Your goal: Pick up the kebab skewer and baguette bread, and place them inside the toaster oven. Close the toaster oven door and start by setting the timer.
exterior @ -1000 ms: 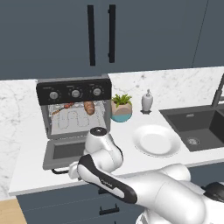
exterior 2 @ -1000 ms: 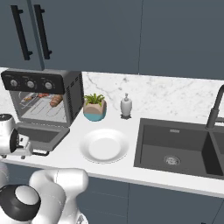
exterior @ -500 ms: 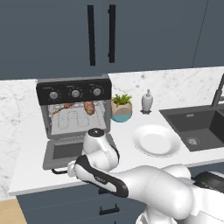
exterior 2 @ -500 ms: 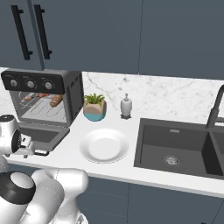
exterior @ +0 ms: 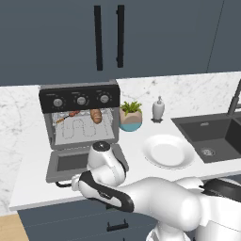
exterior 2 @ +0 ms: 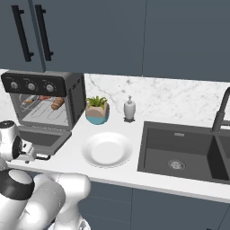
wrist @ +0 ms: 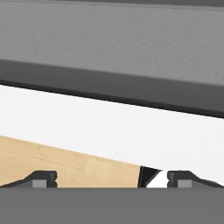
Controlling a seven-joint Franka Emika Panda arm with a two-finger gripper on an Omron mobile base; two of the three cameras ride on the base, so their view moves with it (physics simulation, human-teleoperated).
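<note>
Your pincer (wrist: 111, 179) is spread wide and empty, at the lowered grey-framed glass toaster oven door (exterior: 70, 162), six o'clock of the boxy grey-silver toaster oven (exterior: 80, 117). The flap looks stiff and light; lift under its black bar handle. Golden-brown baguette bread (exterior: 96, 115) and thin kebab skewer (exterior: 66, 116) lie on the rack.

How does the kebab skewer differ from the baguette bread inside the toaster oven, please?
The kebab skewer is a thin stick of small orange-brown chunks; the baguette bread is a stubby golden-brown loaf, much thicker. The kebab skewer lies toward the left of the rack, slanted; the baguette bread sits toward the right. Both rest on the wire rack inside the toaster oven, whose toaster oven door hangs open.
</note>
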